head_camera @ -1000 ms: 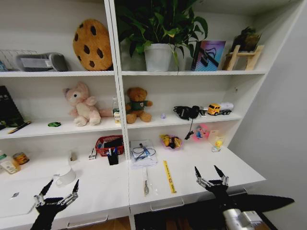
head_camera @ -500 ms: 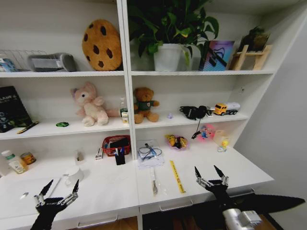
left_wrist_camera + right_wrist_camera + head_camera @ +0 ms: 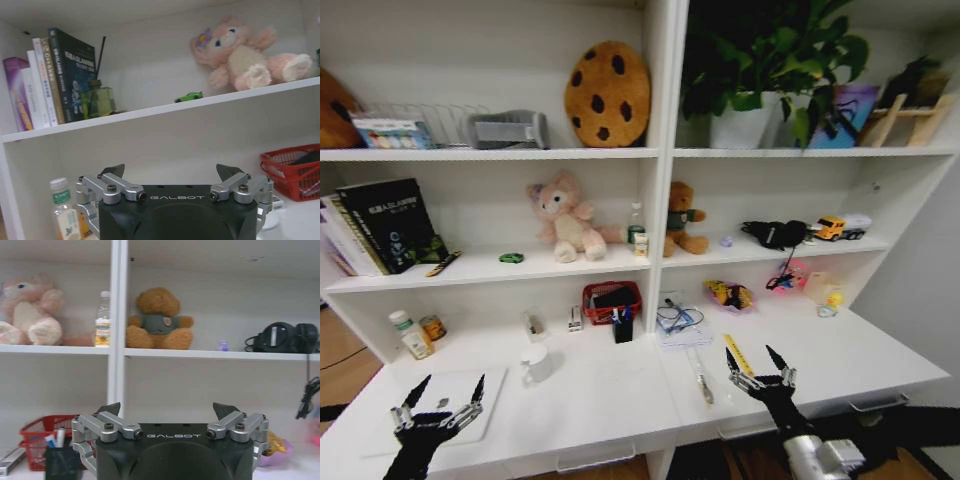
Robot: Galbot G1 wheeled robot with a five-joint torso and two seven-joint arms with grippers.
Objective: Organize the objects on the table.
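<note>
On the left of the long white table [image 3: 620, 400] lies the thin silver laptop [image 3: 385, 412]. My left gripper [image 3: 448, 385] hovers open over it, empty, and shows open in its wrist view [image 3: 175, 172]. A white-capped bottle [image 3: 415, 336] [image 3: 62, 210] stands at the back left. The tiny green toy car [image 3: 511, 258] [image 3: 189, 96] sits on the shelf above. Blue pens stand in a black holder [image 3: 623, 322] [image 3: 59, 457]. Over the table's front right, my right gripper [image 3: 750, 356] [image 3: 170, 410] is open and empty.
A white mug [image 3: 535, 363] stands right of the laptop, and a yellow ruler [image 3: 740, 355] lies by the right gripper. At the back sit a red basket [image 3: 611, 298] and a notebook with cables [image 3: 680, 322]. Shelves above carry books, plush toys and a plant.
The whole head view has swung to the left, bringing the books and the laptop into view. Both grippers hold the same open pose in the picture.
</note>
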